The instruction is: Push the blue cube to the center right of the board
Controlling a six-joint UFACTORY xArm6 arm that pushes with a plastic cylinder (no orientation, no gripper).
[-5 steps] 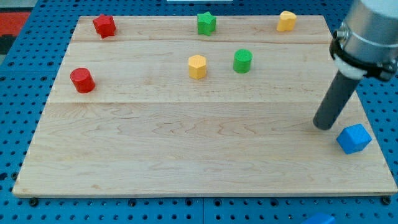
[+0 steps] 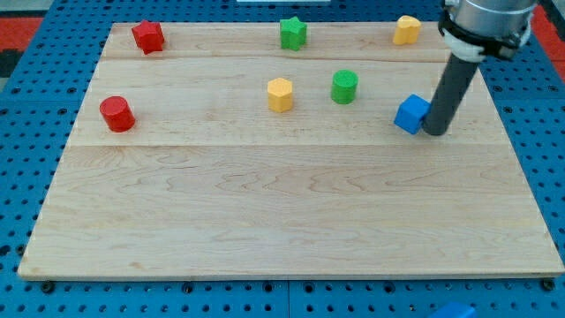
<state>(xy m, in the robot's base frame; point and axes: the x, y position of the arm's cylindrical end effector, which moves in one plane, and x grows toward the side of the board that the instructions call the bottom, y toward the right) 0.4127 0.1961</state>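
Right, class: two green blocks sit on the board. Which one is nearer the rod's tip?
The green cylinder, in the middle row beside the yellow block. The green star-shaped block sits farther off, at the view's top edge. My tip touches the blue cube.

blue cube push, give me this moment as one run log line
tip: my tip touching the right side of blue cube | cube: right of centre, mid height | nearest: green cylinder to its left | status: in progress

The board (image 2: 265,212) is pale, smooth wood with visible grain, matt. The blue cube (image 2: 410,114) looks like matt painted solid. My tip (image 2: 434,132) ends a dark matt rod beneath a grey metallic collar (image 2: 485,18).
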